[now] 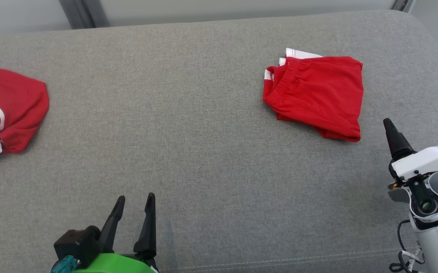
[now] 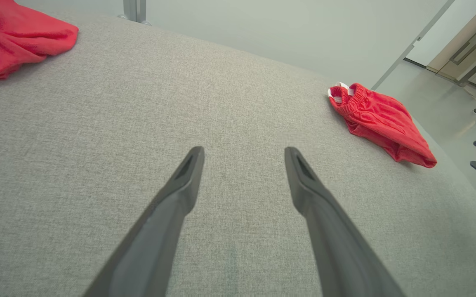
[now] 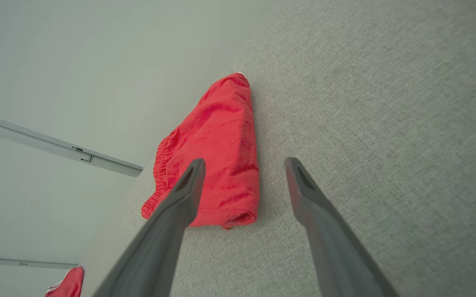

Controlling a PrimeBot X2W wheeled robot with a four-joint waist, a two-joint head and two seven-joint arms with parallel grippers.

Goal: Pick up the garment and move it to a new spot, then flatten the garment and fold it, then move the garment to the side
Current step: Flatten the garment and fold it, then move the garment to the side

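Black fingers of the right gripper [image 3: 244,161] stand wide apart and hold nothing. They hover over the grey cushion [image 1: 204,132], pointing at the near edge of the red shorts [image 1: 317,94] without touching them. The left gripper [image 1: 136,196] is also spread and empty, low over bare cushion and well apart from any cloth.

The shorts lie at the robot's right, toward the far corner of the cushion. They are folded into a rough rectangle, with the gathered waistband [image 1: 285,81] turned toward the middle and a strip of white trim [image 1: 298,53] showing at the far edge. I judge this to be the task's garment, already folded and set to the side.

It looks like thin knit cloth: light, limp and in no way fragile. It should drag a little on the woven cushion rather than slide, and the fold will likely fall open if it is lifted by one layer. The waistband is the thickest and firmest part, so that is the best place to pinch. Otherwise, take the folded edge so the fingers close on all the layers together.

A second red and white garment [image 1: 10,102] lies crumpled at the far left edge of the cushion.

No brand, label or writing can be read on either piece.
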